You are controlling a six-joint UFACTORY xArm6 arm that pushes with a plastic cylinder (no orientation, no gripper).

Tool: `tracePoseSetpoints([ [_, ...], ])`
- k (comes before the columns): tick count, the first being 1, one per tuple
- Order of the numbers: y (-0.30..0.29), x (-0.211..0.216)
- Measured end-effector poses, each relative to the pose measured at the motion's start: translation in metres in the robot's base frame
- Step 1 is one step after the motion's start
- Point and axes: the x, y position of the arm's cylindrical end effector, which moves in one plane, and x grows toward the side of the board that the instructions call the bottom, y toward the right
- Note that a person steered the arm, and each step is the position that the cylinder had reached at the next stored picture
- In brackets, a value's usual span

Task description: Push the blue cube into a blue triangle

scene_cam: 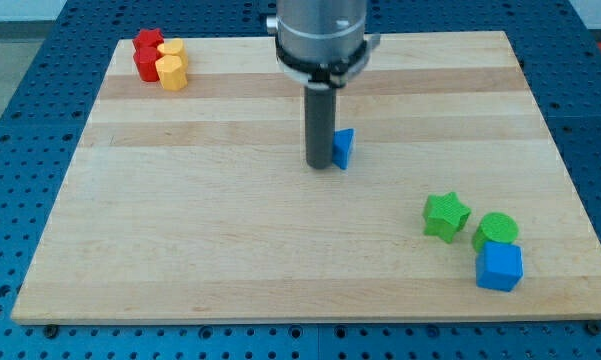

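blue cube (499, 267) sits smooth on pale wood; my tip (320, 165), a jawless tool, touches blue triangle (343, 148).

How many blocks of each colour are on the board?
Blue: 2, the blue cube and the blue triangle beside my tip
Green: 2, star and round block
Yellow: 2
Red: 2
Total: 8

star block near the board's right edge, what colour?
Green: the green star shows plainly in the camera view, left of the green cylinder.
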Motion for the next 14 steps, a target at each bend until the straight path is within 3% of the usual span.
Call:
tracePoseSetpoints([
  [1, -0.019, 0.052],
  [2, -0.012, 0.136],
  [3, 0.057, 0.186],
  [6, 0.234, 0.197],
  [7, 0.259, 0.182],
  [10, 0.192, 0.173],
  [11, 0.17, 0.147],
  [13, 0.089, 0.185],
  [14, 0.068, 0.17],
])
